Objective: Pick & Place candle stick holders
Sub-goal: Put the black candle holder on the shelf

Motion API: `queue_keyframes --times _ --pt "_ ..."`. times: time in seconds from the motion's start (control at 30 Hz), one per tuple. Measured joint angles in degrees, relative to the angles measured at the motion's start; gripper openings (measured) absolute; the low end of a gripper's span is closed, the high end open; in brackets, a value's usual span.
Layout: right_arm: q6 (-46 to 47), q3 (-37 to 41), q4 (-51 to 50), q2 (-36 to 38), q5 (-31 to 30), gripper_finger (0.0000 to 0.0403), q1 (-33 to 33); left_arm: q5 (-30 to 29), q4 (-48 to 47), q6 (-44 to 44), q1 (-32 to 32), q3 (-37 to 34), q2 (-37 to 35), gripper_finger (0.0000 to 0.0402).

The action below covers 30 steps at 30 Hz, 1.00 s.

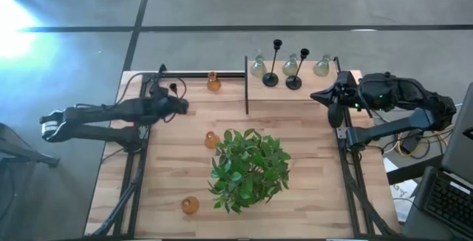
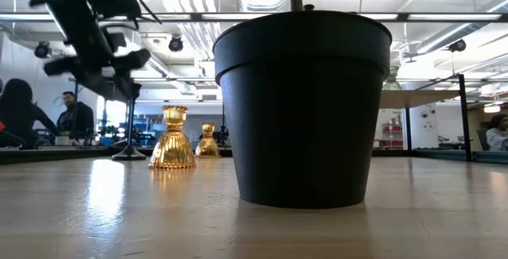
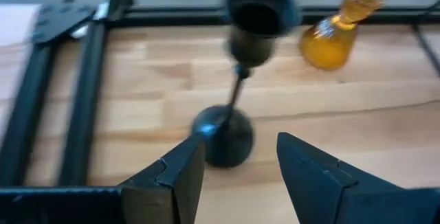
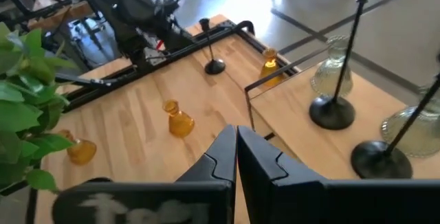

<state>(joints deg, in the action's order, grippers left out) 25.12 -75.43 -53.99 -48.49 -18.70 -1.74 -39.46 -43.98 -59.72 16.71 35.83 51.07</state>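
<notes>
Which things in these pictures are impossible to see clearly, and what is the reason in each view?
- Low view: the black pot fills the middle and hides the table behind it; the plant's leaves are cut off at the top edge.
- Left wrist view: the black candle stick holder ahead of the open left claw is blurred.
- High view: the clear glass holders are too small for detail.
- Right wrist view: the shut right claw covers the table below it.

Overhead camera looks straight down on the whole table (image 1: 170,160). A table-level camera faces a close plant pot (image 2: 302,108). Two wrist cameras, one perhaps blurred, share the tabletop.
</notes>
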Motion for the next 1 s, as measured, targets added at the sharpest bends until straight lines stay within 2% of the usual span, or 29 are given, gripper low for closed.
queue_keyframes --times 0.17,0.37,0.53,0.67,0.87,1.0 --pt "-0.5 -1.1 0.1 0.9 -2.2 0.0008 0.0 -0.1 16.2 10.4 -0.1 -9.1 0.2 0.0185" --pt "-1.3 -2.7 0.2 1.7 -3.9 0.0008 0.0 -0.9 18.7 11.2 -2.7 -16.0 -2.0 0.0185" --pt "-4.0 -2.9 0.2 2.0 -8.6 0.0008 0.0 -2.1 30.3 18.5 -6.7 -21.4 -6.4 0.0185" --pt "-5.8 -2.9 0.2 2.4 -12.6 0.0008 0.0 -2.5 34.4 24.3 -7.8 -24.3 -10.0 0.0185" --pt "-6.8 -2.9 0.2 3.1 -18.6 0.0008 0.0 -6.3 41.3 32.3 -7.7 -26.9 -13.4 0.0185" --pt "-7.1 -2.9 0.2 3.5 -19.4 0.0008 0.0 -8.1 45.2 36.1 -7.7 -27.7 -13.8 0.0185"
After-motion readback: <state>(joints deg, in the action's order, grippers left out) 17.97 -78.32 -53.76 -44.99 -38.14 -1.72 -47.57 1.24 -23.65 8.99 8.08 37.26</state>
